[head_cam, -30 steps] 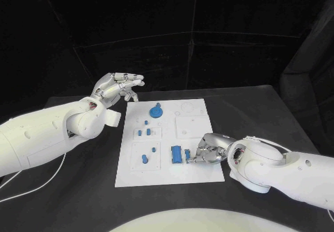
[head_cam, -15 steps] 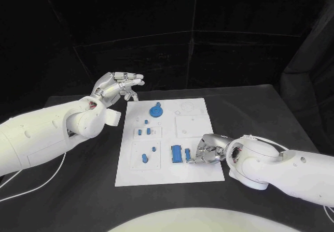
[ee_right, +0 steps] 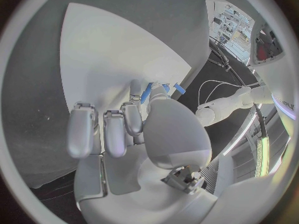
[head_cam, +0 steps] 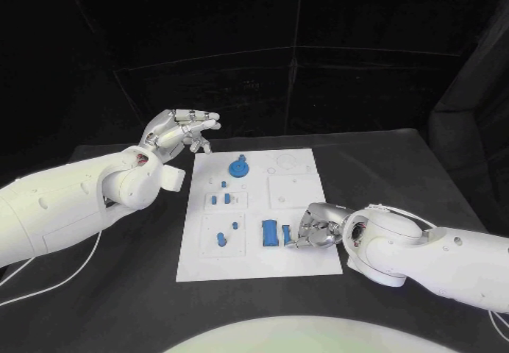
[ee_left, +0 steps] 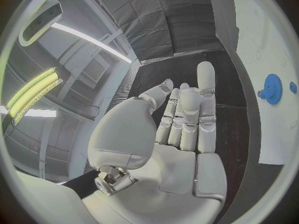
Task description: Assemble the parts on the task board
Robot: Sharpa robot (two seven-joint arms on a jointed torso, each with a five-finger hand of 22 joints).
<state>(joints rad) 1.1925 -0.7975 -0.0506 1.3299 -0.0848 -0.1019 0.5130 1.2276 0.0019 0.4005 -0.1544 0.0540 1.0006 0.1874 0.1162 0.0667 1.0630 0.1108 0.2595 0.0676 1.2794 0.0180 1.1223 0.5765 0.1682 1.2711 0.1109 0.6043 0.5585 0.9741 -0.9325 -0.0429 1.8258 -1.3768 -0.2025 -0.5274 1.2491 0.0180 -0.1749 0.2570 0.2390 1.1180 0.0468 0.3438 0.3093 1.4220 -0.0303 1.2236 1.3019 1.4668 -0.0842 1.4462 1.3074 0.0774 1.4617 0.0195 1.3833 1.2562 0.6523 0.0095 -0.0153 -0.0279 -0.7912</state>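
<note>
Black table (head_cam: 127, 294) bears white task board (head_cam: 302, 261).

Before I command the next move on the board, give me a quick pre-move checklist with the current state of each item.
1. Right hand on the work: ok. It sits at the task board near edge, fingers down by the narrow blue part.
2. Part actually gripped: cannot tell. The right wrist view shows blue at the fingertips, but contact is hidden.
3. Flat blue block beside it: ok, lying on the board, apart from the fingers.
4. Left hand clear of the board: ok. It is raised off the far left corner, holding nothing.
5. Blue gear at the far end: ok, untouched.
</note>
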